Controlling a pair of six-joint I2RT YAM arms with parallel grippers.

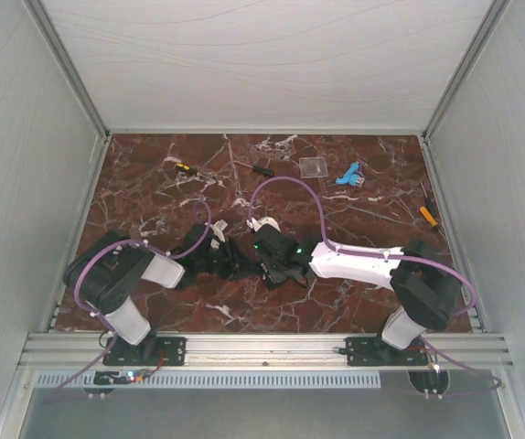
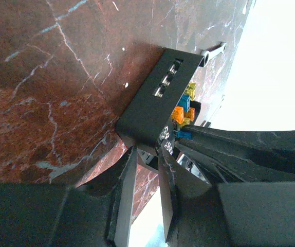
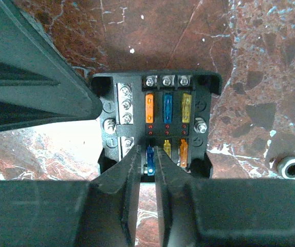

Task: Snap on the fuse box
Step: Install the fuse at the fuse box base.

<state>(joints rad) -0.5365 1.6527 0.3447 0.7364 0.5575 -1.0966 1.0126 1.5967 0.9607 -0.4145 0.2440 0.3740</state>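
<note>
The fuse box (image 3: pixel 155 121) is a small black square with orange, blue and yellow fuses (image 3: pixel 166 107) in two rows on its face. In the left wrist view the fuse box (image 2: pixel 150 103) is tilted over the marble, and my left gripper (image 2: pixel 147 150) is shut on its lower edge. My right gripper (image 3: pixel 148 152) has its fingers on either side of one blue fuse (image 3: pixel 149 157) in the lower row, with a thin gap at each side. From above, the left gripper (image 1: pixel 229 258) and right gripper (image 1: pixel 272 265) meet at mid-table and hide the box.
A flat clear square plate (image 1: pixel 314 166) and a blue part (image 1: pixel 348 176) lie at the back right. Small screwdrivers lie at the back left (image 1: pixel 182 166), back middle (image 1: pixel 262 169) and right edge (image 1: pixel 428 215). A white ring-ended piece (image 1: pixel 261 224) rests just behind the grippers.
</note>
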